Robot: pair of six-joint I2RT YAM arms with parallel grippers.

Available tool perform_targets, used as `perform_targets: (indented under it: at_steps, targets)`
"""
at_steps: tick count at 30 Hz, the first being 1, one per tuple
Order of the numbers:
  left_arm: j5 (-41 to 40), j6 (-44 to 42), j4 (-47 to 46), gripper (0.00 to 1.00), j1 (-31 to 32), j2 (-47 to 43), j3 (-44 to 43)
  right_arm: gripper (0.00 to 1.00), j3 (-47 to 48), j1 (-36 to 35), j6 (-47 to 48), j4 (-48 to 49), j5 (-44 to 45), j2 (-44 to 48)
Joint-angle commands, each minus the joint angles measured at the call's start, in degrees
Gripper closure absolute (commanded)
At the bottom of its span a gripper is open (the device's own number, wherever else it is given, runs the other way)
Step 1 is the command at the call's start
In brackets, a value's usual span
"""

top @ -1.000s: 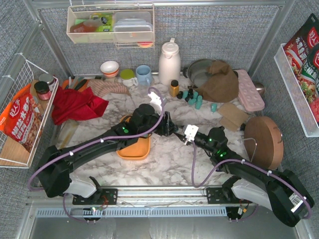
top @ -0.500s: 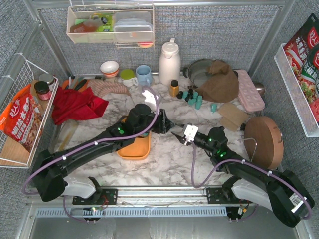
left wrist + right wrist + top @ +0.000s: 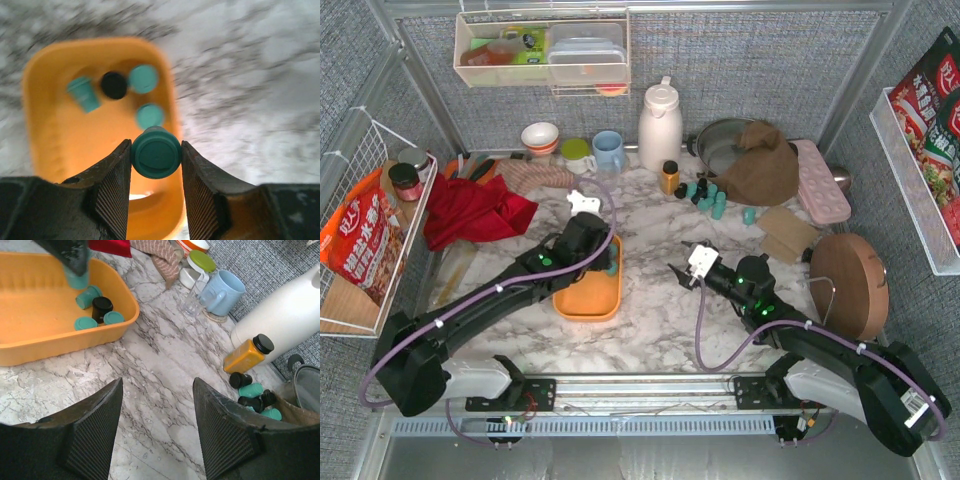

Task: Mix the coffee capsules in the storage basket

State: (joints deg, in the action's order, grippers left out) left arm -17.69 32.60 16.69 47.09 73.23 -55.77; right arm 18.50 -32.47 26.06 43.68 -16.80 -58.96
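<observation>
The orange-yellow storage basket point(image 3: 586, 303) lies on the marble table left of centre. My left gripper point(image 3: 607, 263) is shut on a teal coffee capsule point(image 3: 156, 153) and holds it above the basket's right rim point(image 3: 172, 120). Inside the basket lie three teal capsules point(image 3: 84, 93) and one black one point(image 3: 114, 84). Several more teal and black capsules point(image 3: 705, 196) lie loose at the back; they also show in the right wrist view point(image 3: 251, 390). My right gripper point(image 3: 674, 272) is open and empty over bare marble point(image 3: 157, 405), right of the basket point(image 3: 30, 335).
A small amber bottle point(image 3: 669, 177) and a white thermos point(image 3: 659, 125) stand beside the loose capsules. A blue mug point(image 3: 609, 150), a red cloth point(image 3: 470, 210), a pan with brown cloth point(image 3: 752, 160), a pink tray point(image 3: 820, 180) and a round wooden lid point(image 3: 848, 285) ring the work area.
My left gripper has swung left from the table's middle, near the right gripper, to above the basket. The right gripper has barely moved.
</observation>
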Motion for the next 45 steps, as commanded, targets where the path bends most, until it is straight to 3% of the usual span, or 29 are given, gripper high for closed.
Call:
perform_targets:
  at_steps: [1, 18, 34, 45]
  targets:
    - [-2.6, 0.5, 3.0, 0.59, -4.2, 0.1, 4.8, 0.37, 0.4, 0.0, 0.1, 1.0, 2.6, -0.1]
    - [-1.1, -1.4, -11.6, 0.57, -7.8, 10.1, 9.0, 0.31, 0.6, 0.0, 0.3, 1.0, 2.7, -1.0]
    - [2.5, 0.3, -11.5, 0.56, -8.6, 15.8, 7.4, 0.29, 0.6, 0.0, 0.6, 0.5, 2.7, -1.1]
    - [1.3, 0.7, -10.2, 0.43, -8.7, 16.2, 6.8, 0.28, 0.9, 0.0, 0.7, -0.3, 1.8, -1.2]
